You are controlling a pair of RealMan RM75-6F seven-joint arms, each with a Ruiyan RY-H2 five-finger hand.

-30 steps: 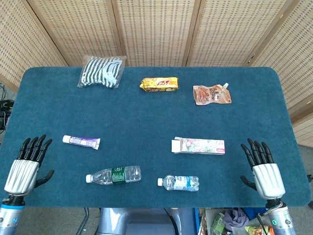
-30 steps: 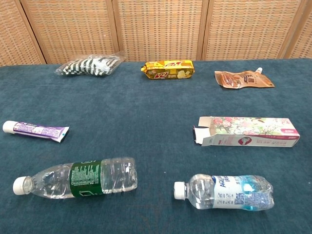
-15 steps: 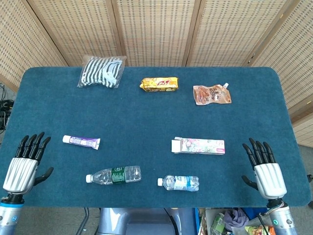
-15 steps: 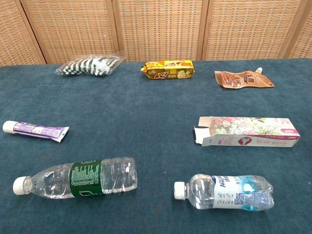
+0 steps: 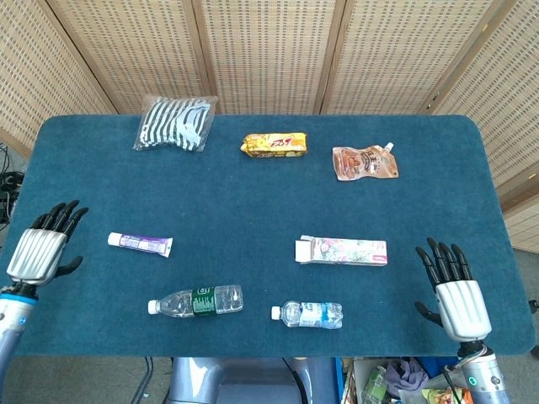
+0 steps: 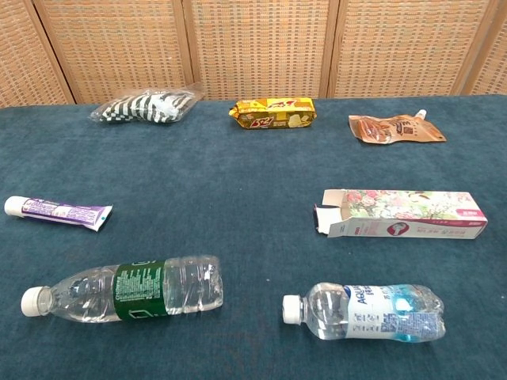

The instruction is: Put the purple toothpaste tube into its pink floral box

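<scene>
The purple toothpaste tube (image 5: 140, 243) lies crosswise, cap toward my left hand (image 5: 40, 251), the nearer one. Both it and my right hand (image 5: 456, 289) are spread, holding nothing.

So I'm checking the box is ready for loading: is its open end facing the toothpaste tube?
Yes, the pink floral box has its flaps open at the end nearest the toothpaste tube.

Left of the box (image 5: 341, 251), bare surface (image 5: 244, 210) runs open to the tube (image 5: 141, 243). 2 bottles (image 5: 196, 300) (image 5: 308, 315) lie nearer than the box, clear of that lane.
</scene>
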